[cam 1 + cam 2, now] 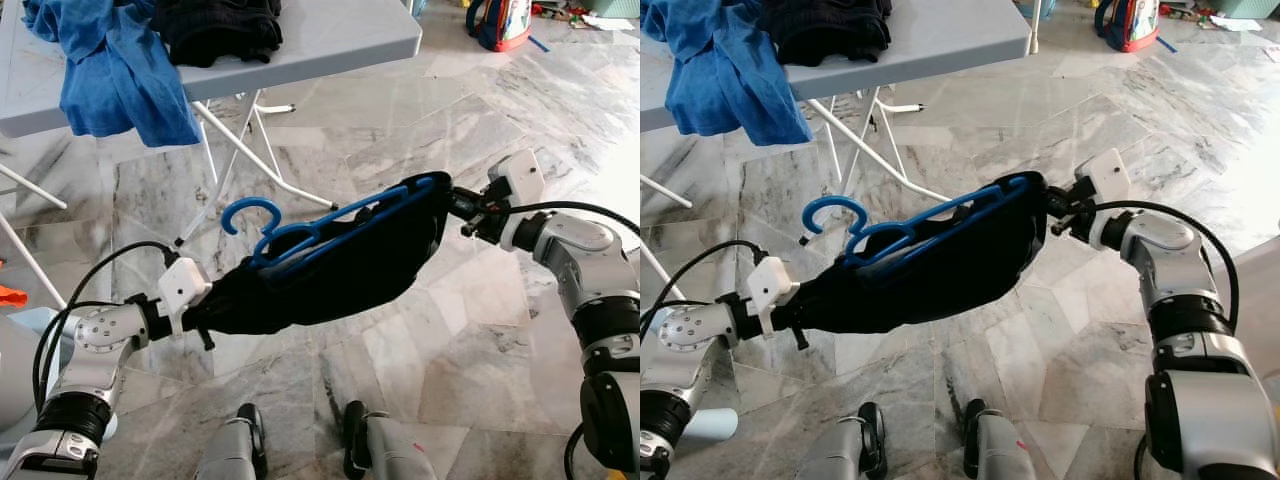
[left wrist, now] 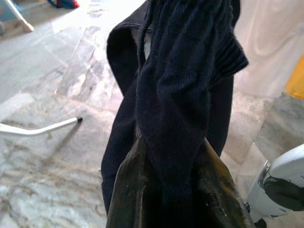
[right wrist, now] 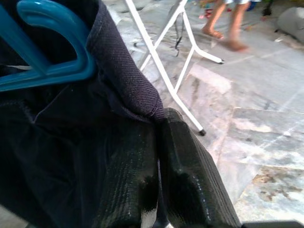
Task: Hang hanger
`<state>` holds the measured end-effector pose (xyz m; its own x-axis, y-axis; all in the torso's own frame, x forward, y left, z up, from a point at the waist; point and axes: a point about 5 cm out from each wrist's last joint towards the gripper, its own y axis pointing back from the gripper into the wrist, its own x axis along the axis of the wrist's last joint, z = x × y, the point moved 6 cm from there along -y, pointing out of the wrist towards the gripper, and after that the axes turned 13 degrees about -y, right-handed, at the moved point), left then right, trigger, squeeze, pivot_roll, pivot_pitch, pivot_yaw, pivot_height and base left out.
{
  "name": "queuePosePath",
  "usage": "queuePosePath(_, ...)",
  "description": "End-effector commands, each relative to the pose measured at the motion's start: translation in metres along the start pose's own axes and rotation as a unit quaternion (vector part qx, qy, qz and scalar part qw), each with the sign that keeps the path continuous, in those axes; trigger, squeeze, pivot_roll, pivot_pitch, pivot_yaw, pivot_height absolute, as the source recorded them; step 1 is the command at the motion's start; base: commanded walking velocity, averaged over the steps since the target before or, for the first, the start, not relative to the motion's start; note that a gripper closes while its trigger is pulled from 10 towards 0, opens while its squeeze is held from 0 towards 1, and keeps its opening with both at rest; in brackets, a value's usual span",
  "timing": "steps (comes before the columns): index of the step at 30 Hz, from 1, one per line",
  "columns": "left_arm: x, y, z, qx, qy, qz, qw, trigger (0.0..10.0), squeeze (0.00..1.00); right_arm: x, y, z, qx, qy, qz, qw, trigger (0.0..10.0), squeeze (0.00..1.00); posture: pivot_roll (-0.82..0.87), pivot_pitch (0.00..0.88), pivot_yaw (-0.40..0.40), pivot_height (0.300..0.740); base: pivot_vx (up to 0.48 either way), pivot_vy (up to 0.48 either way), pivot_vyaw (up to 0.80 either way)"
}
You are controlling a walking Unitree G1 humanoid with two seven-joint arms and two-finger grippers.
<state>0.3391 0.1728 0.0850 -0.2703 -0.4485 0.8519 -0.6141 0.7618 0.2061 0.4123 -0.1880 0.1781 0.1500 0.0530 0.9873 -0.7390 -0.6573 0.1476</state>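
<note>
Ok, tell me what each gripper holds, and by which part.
Both hold the dark garment with the blue hanger in it: left gripper pinches one end, right gripper the other.

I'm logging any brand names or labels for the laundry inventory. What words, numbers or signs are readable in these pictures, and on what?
No text can be read anywhere.
Dark navy garment, pinched by the left gripper and right gripper: no label or print visible.
Blue plastic hanger: no marking visible.
Red and blue backpack on the marble floor: its front panel is too small and blurred to read.
</note>
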Motion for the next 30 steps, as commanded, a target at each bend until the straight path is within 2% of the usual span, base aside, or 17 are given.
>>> queuePosePath(1,-0.027,0.025,-0.002,0.024,0.026,-0.055,0.998,0.0,0.00,0.015,0.020,0.010,-0.005,0.013,0.017,1.000,0.0,0.00,-0.10,0.281,-0.039,0.740,0.000,0.000,0.00)
queuePosePath(12,-0.027,0.023,0.000,0.020,0.034,-0.050,0.998,0.0,0.00,0.015,0.031,0.000,0.045,0.020,0.009,0.999,0.0,0.00,-0.10,0.276,-0.043,0.740,0.000,0.000,0.00)
queuePosePath(17,-0.025,0.022,-0.004,0.034,0.057,-0.035,0.997,0.0,0.00,0.015,0.036,-0.001,0.050,0.023,0.004,0.998,0.0,0.00,-0.11,0.275,-0.044,0.740,0.000,0.000,0.00)
queuePosePath(19,-0.021,0.021,-0.010,0.050,0.080,-0.017,0.995,0.0,0.00,0.012,0.037,0.000,0.049,0.024,-0.002,0.998,0.0,0.00,-0.11,0.274,-0.042,0.740,0.000,0.000,0.00)
queuePosePath(23,-0.022,0.021,-0.007,0.040,0.076,-0.021,0.996,0.0,0.00,0.012,0.037,-0.001,0.050,0.024,-0.002,0.998,0.0,0.00,-0.11,0.274,-0.042,0.740,0.000,0.000,0.00)
queuePosePath(25,-0.020,0.019,0.006,-0.002,0.086,-0.013,0.996,0.0,0.00,0.016,0.036,-0.002,0.050,0.028,0.005,0.998,0.0,0.00,-0.11,0.274,-0.041,0.740,0.000,0.000,0.00)
queuePosePath(30,-0.016,0.017,0.016,-0.024,0.085,0.001,0.996,0.0,0.00,0.019,0.034,-0.001,0.046,0.029,0.009,0.999,0.0,0.00,-0.11,0.275,-0.042,0.740,0.000,0.000,0.00)
